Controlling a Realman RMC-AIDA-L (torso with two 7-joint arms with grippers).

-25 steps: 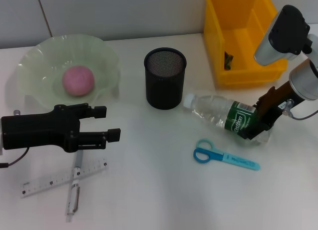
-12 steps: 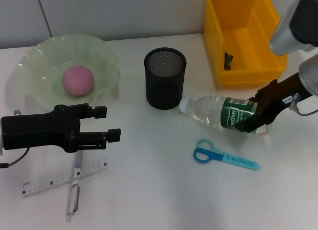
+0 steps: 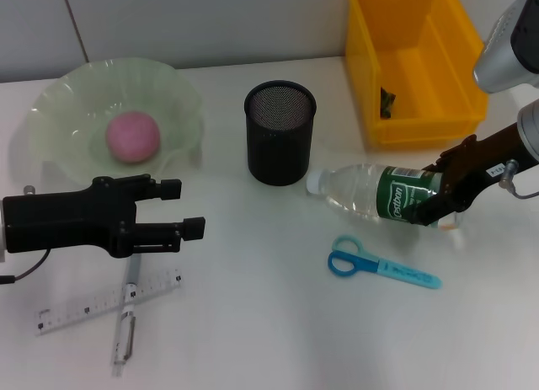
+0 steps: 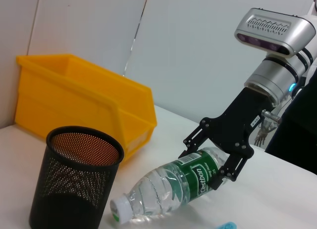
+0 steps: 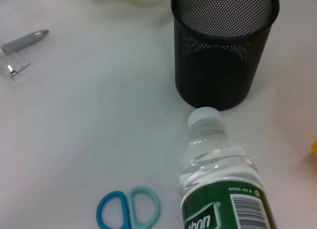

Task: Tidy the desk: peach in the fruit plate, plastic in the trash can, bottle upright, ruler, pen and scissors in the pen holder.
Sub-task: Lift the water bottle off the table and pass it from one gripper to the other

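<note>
Head view: right end effector [image 3: 438, 200] clenched on the lower body of the bottle [image 3: 375, 194], clear ribbed plastic with a green label and white cap, lying near the right edge of the bench [image 3: 253, 323], cap pointing at the black mesh pen holder [image 3: 280, 131]. Judged light, smooth and a little yielding, so best held at the labelled waist. Left end effector [image 3: 189, 209], fingers apart and empty, hangs over the left side, above a translucent ruler [image 3: 84, 306] crossed by a grey pen [image 3: 125, 331]. Pink peach [image 3: 132, 136] sits in the wavy green glass fruit plate [image 3: 59, 95]. Blue scissors [image 3: 379, 266] lie flat beside the bottle. Yellow trash can [image 3: 370, 87] stands at the far right corner.

Left wrist view: bottle tilted, base raised off the bench.

Right wrist view: cap close beside the holder's foot, whether touching I cannot tell.
</note>
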